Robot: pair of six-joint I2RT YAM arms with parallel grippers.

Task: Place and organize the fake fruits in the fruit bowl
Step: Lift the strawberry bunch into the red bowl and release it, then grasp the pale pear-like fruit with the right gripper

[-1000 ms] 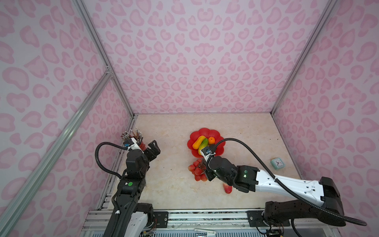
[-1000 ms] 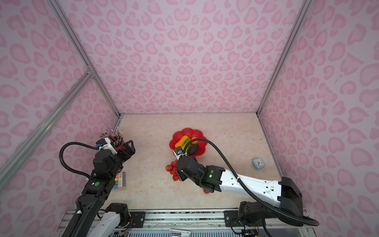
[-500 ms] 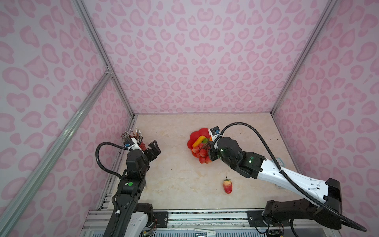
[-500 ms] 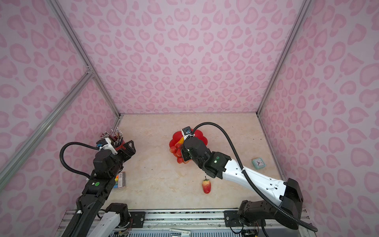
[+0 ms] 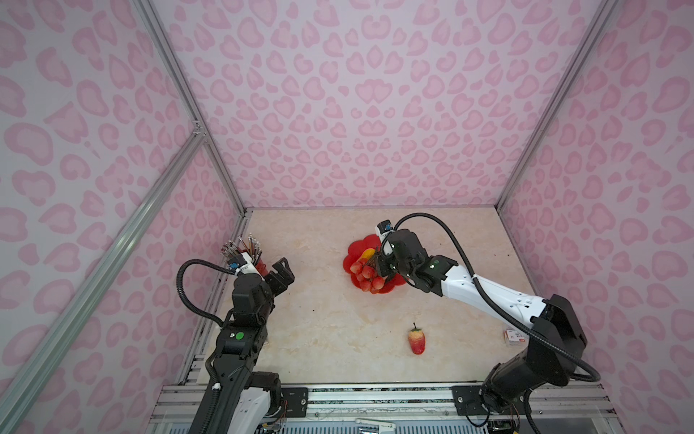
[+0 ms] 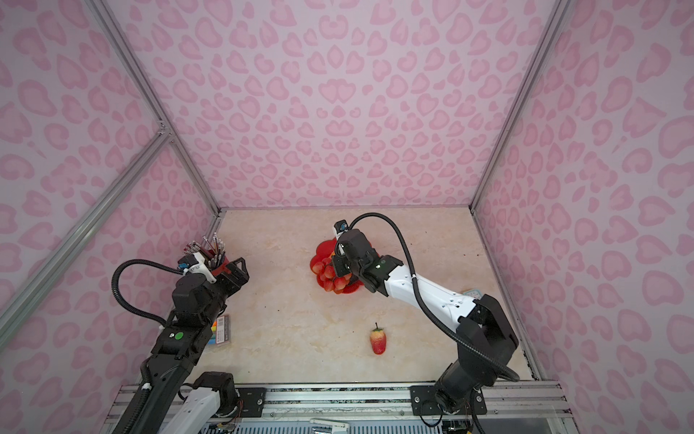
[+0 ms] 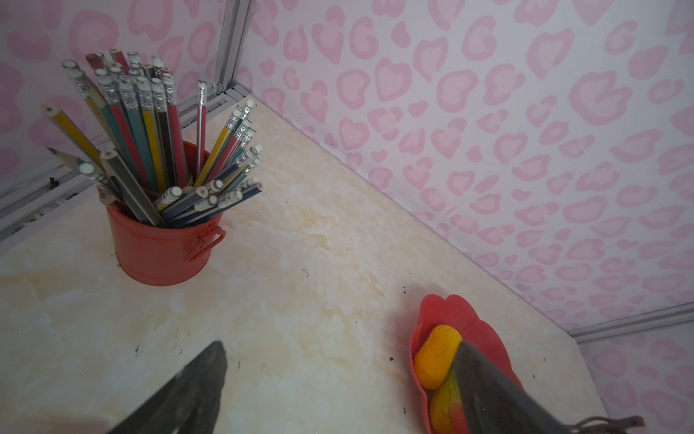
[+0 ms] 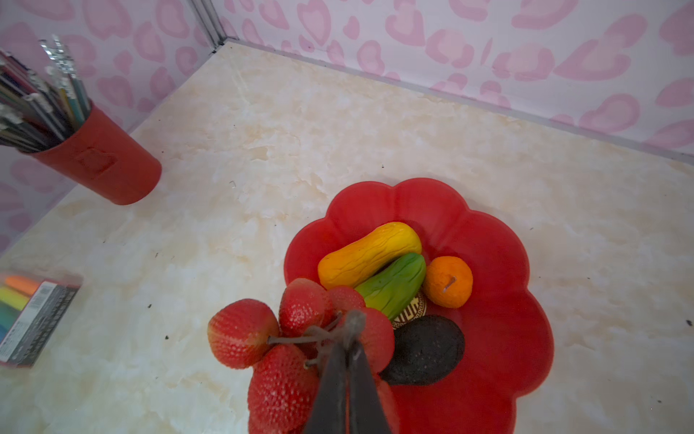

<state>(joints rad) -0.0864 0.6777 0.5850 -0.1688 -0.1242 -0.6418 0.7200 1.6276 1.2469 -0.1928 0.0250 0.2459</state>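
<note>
The red scalloped fruit bowl (image 5: 358,246) (image 6: 322,250) (image 8: 507,330) holds a yellow-orange gourd (image 8: 368,253), a green oblong fruit (image 8: 394,283), a small orange (image 8: 448,282) and a dark avocado (image 8: 424,349). My right gripper (image 5: 379,268) (image 8: 347,334) is shut on the stems of the red berry cluster (image 5: 366,278) (image 6: 330,278) (image 8: 263,338). The cluster hangs over the bowl's near left rim, partly over the table. A red strawberry (image 5: 417,340) (image 6: 377,340) lies alone on the table nearer the front. My left gripper (image 5: 283,272) (image 7: 341,349) is open and holds nothing, left of the bowl.
A red pencil cup (image 5: 260,266) (image 7: 161,244) (image 8: 101,161) full of pencils stands at the left wall behind my left gripper. A highlighter pack (image 6: 221,330) (image 8: 30,312) lies by the left arm. A small card-like item (image 5: 516,336) sits near the right wall.
My right gripper has lifted the berry cluster from the table in front of the bowl and carried it back over the bowl's rim. The strawberry stayed put. The left arm has not moved.
</note>
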